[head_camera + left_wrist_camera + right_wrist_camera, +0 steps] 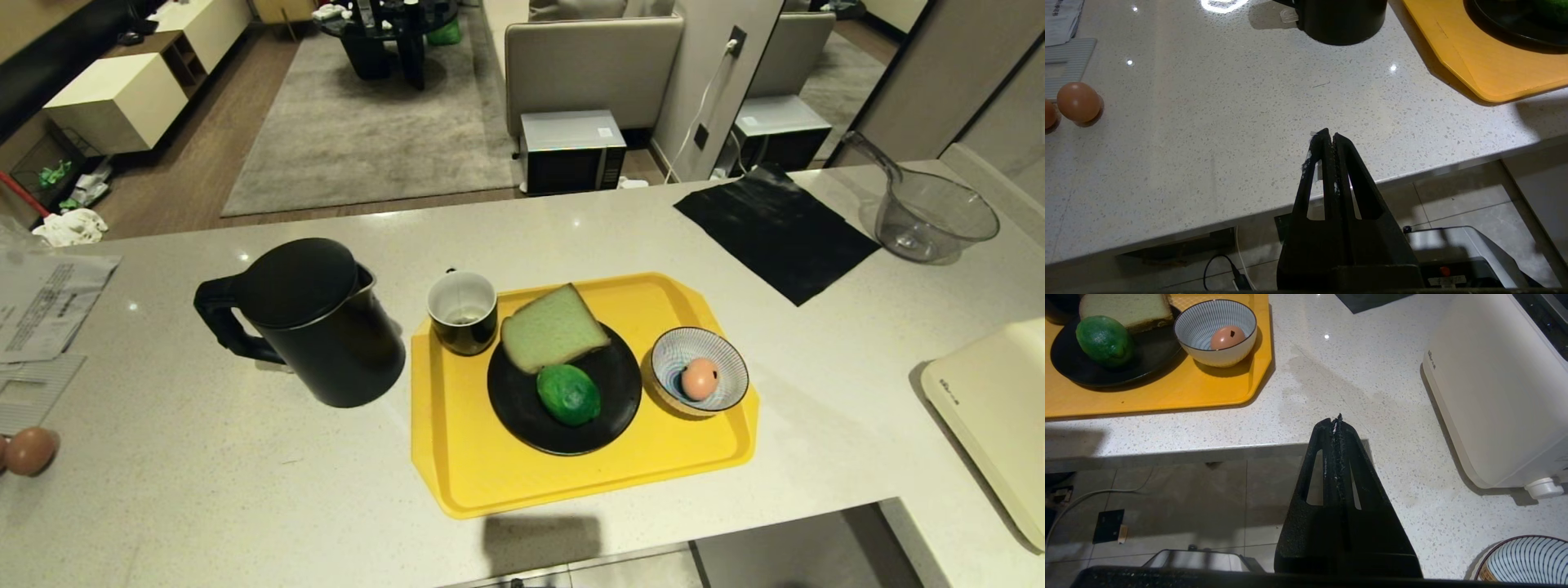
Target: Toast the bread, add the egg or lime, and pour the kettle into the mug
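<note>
On tabletop [245,490]: kettle [314,322] beside yellow tray [490,482] carrying mug [463,310], plate [522,408] with bread [551,328] and lime [569,394]. Left gripper [1329,134] and right gripper [1336,421]: fingers closed, empty, near the tabletop's front edge.

Left gripper [1329,136]: matte black, tapered slotted fingers, whitish flecks along the pads. Right gripper [1336,421]: identical, rough-textured black.

On the surface [245,506] you have the tray [465,482] in the middle, with the kettle [314,322] just left of it. On the tray, the mug [463,311] sits at the far left corner, the plate [522,408] beside it, the bowl [700,370] to the right. The bread [551,328] lies on the plate's far side, seemingly overhanging the rim, the lime [568,394] nearer. An egg [699,379] rests in the bowl.
</note>
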